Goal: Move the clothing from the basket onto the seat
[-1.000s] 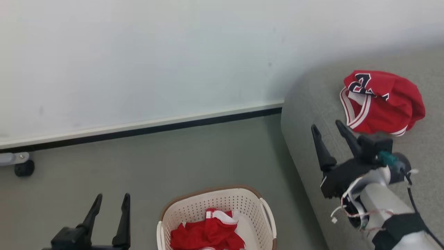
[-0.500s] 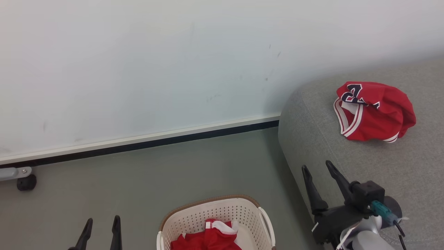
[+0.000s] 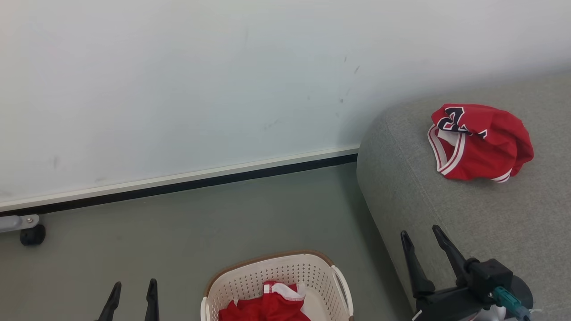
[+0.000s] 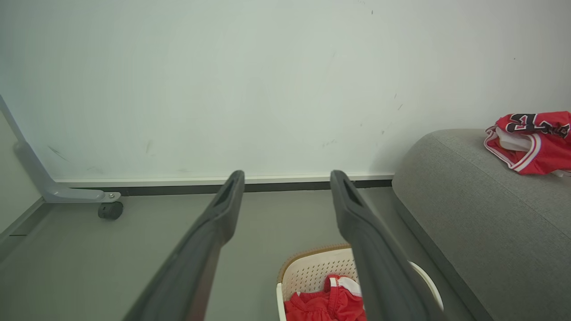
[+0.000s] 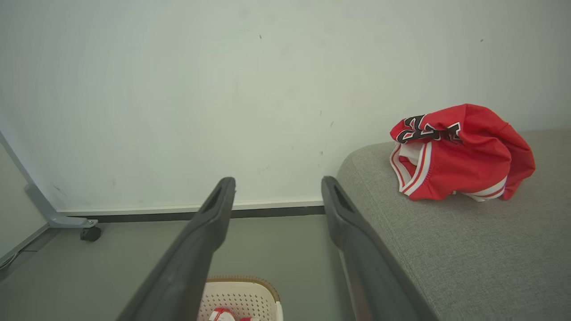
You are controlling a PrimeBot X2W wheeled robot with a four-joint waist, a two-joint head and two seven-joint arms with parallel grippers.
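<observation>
One limp red garment (image 3: pixel 263 307) in the basket (image 3: pixel 250 280) (pinch its raised fold); left gripper (image 3: pixel 135 285) and right gripper (image 3: pixel 419 232) gape empty

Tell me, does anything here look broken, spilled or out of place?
Nothing broken or spilled. The red jersey lies crumpled in a heap on the grey seat, another red garment is bunched in the basket, and the wall bears a few small dark scuffs.

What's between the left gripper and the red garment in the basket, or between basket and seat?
Nothing visible. The red garment lies uncovered in the open-topped basket, right of the open left gripper. The seat stands beside the basket; the jersey lies farther back on it.
</observation>
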